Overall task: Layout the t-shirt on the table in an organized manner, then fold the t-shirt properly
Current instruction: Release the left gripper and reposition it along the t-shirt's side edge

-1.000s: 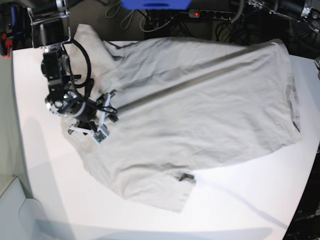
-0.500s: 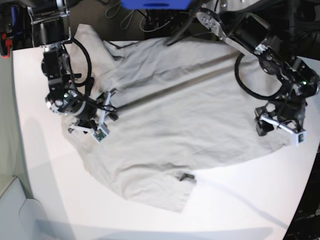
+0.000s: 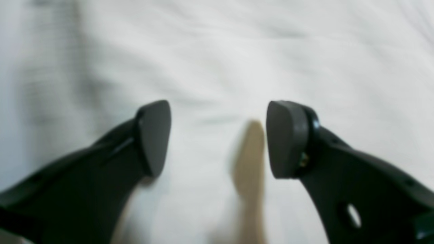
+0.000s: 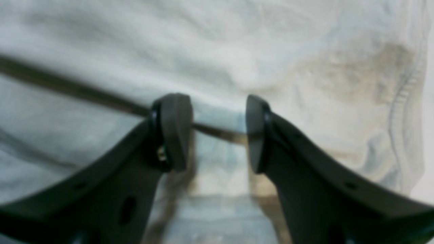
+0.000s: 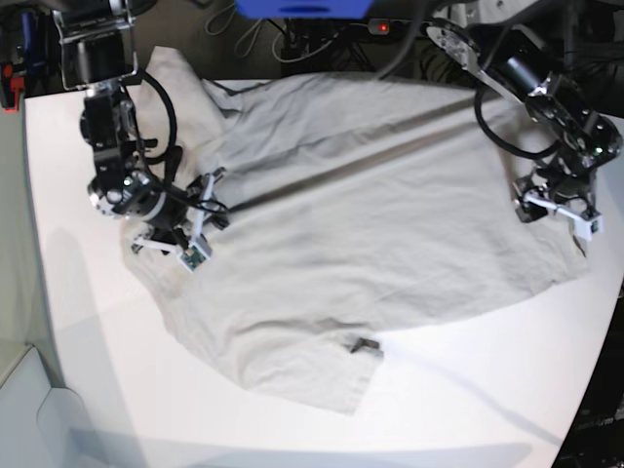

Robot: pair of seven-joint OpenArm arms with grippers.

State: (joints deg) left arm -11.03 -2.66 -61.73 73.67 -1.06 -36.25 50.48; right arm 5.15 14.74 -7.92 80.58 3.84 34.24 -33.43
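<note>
The light grey-beige t-shirt [image 5: 370, 214] lies spread across the white table [image 5: 107, 370], with a long dark crease running diagonally over its upper half. My right gripper [image 5: 168, 250] hovers over the shirt's left edge. In the right wrist view it [image 4: 218, 132] is open above the crease, with only cloth [image 4: 237, 51] below. My left gripper [image 5: 558, 216] is over the shirt's right edge. In the blurred left wrist view it [image 3: 218, 135] is open just above the cloth [image 3: 237, 51], with nothing between the pads.
A small dark fold or tag [image 5: 364, 344] shows at the shirt's near hem. One sleeve [image 5: 175, 73] reaches the table's far left corner. Behind the table are a blue object [image 5: 302, 8], a power strip [image 5: 390, 27] and cables.
The left arm came into view over the shirt's right side, then drew back slightly toward the far right. The right gripper stayed almost still. The shirt lies as before.
</note>
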